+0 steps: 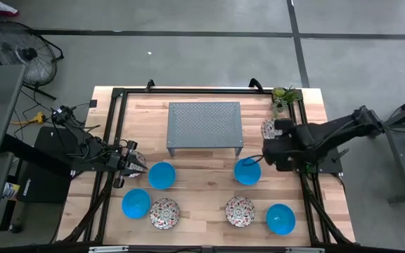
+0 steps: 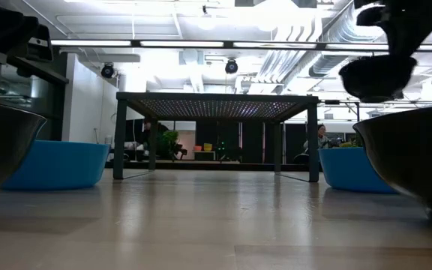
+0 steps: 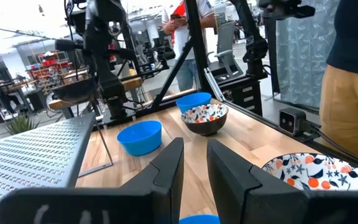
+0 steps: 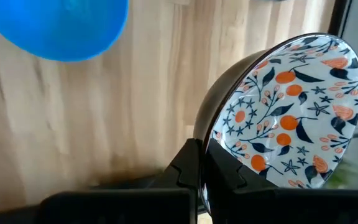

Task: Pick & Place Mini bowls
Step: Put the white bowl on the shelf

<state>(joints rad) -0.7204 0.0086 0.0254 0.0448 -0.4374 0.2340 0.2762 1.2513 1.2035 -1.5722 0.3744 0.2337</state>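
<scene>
Looking down from the high view, the right gripper point(image 1: 275, 131) sits at the bench's point(image 1: 202, 211) right side beside the grey perforated metal stand point(image 1: 204, 126), with a white floral-patterned mini bowl point(image 1: 268, 128) at its fingers. A plain blue mini bowl point(image 1: 247, 171) lies just beside that arm. The left gripper point(image 1: 136, 164) waits at the left edge, by another floral bowl point(image 1: 135, 160) and a second blue bowl point(image 1: 162, 176). Four more bowls, two blue and two floral, line the near edge.

At bench height, the stand point(image 2: 216, 105) is central and bare on top, with a blue bowl on each side; a dark bowl shape point(image 2: 377, 77) hangs in the air at upper right.

From the left wrist, its fingers point(image 3: 166, 171) stand narrowly apart with nothing between them.

From the right wrist, the fingers point(image 4: 194, 168) pinch the rim of the floral bowl point(image 4: 291, 109), which is tilted and lifted off the wood.

The step in hand looks like the carry. Next comes moving the bowl over its target, probably the stand, levelling it and releasing gently.
</scene>
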